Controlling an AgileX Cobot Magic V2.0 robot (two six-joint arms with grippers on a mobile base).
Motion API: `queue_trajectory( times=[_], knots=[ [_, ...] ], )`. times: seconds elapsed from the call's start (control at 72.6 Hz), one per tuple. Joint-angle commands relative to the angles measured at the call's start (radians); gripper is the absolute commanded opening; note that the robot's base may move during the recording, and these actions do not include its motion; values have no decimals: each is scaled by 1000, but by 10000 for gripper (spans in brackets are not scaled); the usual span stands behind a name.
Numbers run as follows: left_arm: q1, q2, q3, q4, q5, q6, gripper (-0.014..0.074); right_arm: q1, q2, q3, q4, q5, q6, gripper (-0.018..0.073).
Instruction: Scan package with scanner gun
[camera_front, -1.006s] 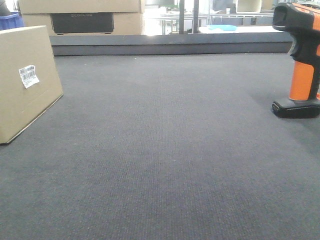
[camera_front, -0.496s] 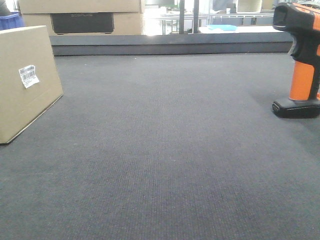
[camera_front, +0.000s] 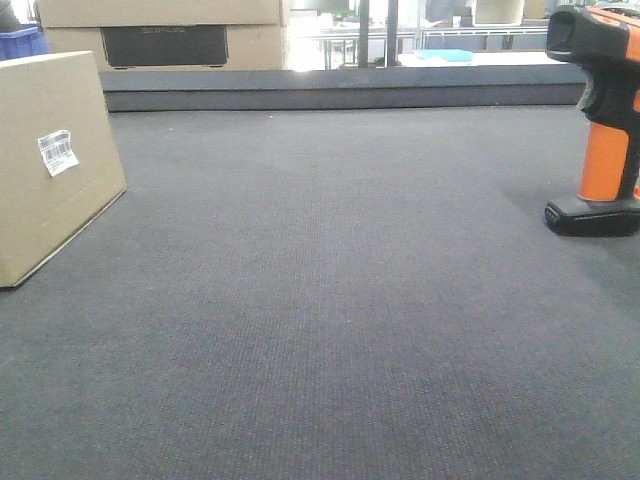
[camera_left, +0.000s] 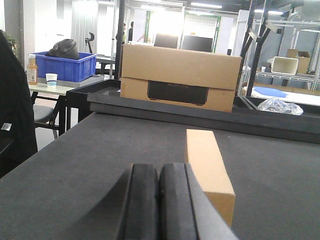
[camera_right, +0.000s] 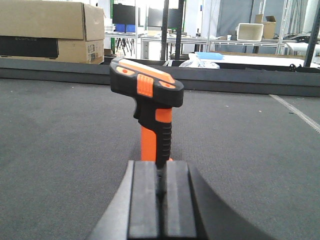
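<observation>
So the scanner gun is parked upright on its black base at the far right edge of the front view, orange grip vertical, head pointed toward the left of the frame. In the right wrist view it sits dead centre, just past the right hand, whose pads are pressed together with nothing between them. Nothing is gripped yet.

The package is over at the left edge of the front view, standing flat, with its barcode label on the face that looks toward the middle of the counter. From the left wrist view the box shows in the lower middle, just beyond the left hand, which is also closed and empty.

The step in hand looks like the pickup of the scanner. It'd be done best if the right hand is opened first, then brought in level around the orange grip below the head, so the trigger stays reachable and the gun isn't knocked off its narrow base. A top-heavy thing like that could be tipped by a glancing touch. The label is well apart from the scanner, so a carry across is likely needed.
</observation>
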Motion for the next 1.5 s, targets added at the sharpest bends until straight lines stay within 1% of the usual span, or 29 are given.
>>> queue_trajectory(
  times=[0.0,0.289,0.331,0.399,0.427,0.468,0.523,0.537,0.62,0.661,0.813,0.868,0.909,1.033,1.088,1.143,1.171,1.185,1.24,1.35,1.419,1.488],
  knots=[
    [2,-5,1,-4,-14,-8,-111,2,-3,1,6,-5,-8,-167],
    [2,-3,5,-4,-14,-8,-111,2,-3,1,6,-5,-8,-167],
    [0,-6,18,-28,-14,-8,-111,2,-3,1,6,-5,-8,-167],
    [-20,-13,56,-133,-17,-8,-111,2,-3,1,6,-5,-8,-167],
    [-30,-13,75,-156,-24,-8,-111,2,-3,1,6,-5,-8,-167],
    [-47,-13,106,-164,-55,38,-111,2,-3,1,6,-5,-8,-167],
    [-64,-13,149,-177,-107,143,-111,2,-3,1,6,-5,-8,-167],
    [-69,-13,157,-192,-118,182,-111,2,-3,1,6,-7,-8,-167],
    [-81,-13,203,-256,-192,317,-111,2,-3,1,6,-11,-8,-167],
    [-89,-13,227,-268,-231,344,-111,2,-3,1,6,-11,-8,-167],
    [-92,-13,314,-268,-312,343,-111,2,-3,1,6,-11,-8,-167],
    [-92,-13,314,-268,-338,340,-111,2,-3,1,6,-11,-8,-167],
    [-92,-13,314,-266,-286,340,-111,2,-3,1,6,-11,-8,-167],
    [-92,-13,314,-264,-271,340,-111,2,-3,1,6,-11,-8,-167],
    [-92,-13,314,-258,-271,302,-111,2,-3,1,6,-11,-8,-167],
    [-92,-13,314,-200,-271,200,-111,2,-3,1,6,-11,-8,-167],
    [-92,-13,314,-175,-271,171,-111,2,-3,1,6,-11,-8,-167],
    [-92,-13,314,-171,-271,169,-111,2,-3,1,6,-11,-8,-167],
    [-92,-13,314,-174,-279,172,-111,2,-3,1,6,-11,-8,-167],
    [-92,-13,314,-202,-279,212,-111,2,-3,1,6,-11,-8,-167],
    [-92,-13,314,-202,-286,235,-111,2,-3,1,6,-11,-8,-167],
    [-92,-13,314,-213,-289,237,-111,2,-3,1,6,-11,-8,-167]
  ],
)
